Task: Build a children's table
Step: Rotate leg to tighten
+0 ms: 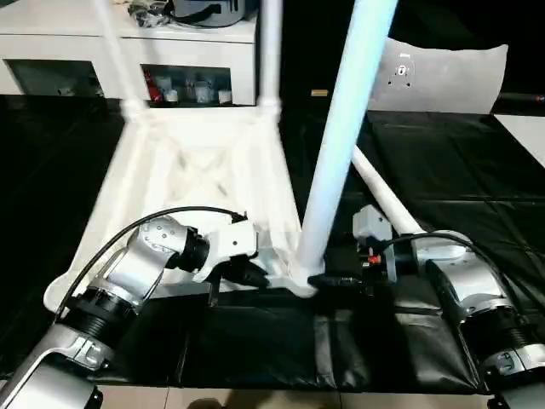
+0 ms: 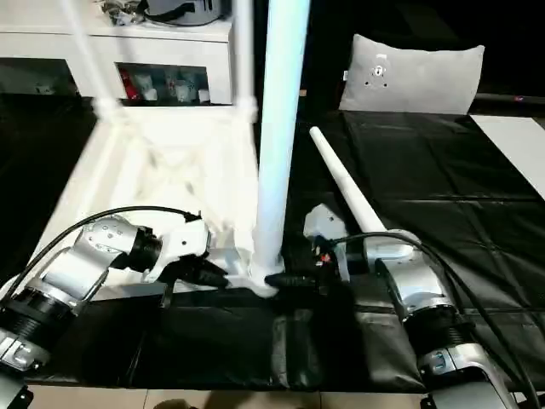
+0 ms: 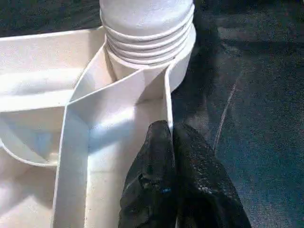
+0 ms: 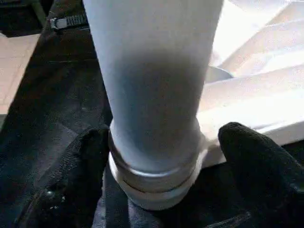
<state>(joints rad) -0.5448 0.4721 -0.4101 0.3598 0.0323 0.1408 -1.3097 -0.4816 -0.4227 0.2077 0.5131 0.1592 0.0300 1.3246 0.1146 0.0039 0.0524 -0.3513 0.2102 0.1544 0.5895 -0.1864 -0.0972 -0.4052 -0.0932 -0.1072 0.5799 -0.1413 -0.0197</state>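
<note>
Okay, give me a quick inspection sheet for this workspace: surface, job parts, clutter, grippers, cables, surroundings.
Surface: black sheet over the work area.
Job's things: tabletop lies underside up; three legs stand in corner sockets, the nearest leg at the near right corner; a loose leg lies on the sheet to its right.
Clutter: grey cushion at the back.
Grippers: left gripper shut, fingertips at the tabletop's rim by the near socket; right gripper open, fingers either side of the nearest leg's base.
Cables: black cable looping over the left wrist.
Surroundings: white cabinet behind.
</note>
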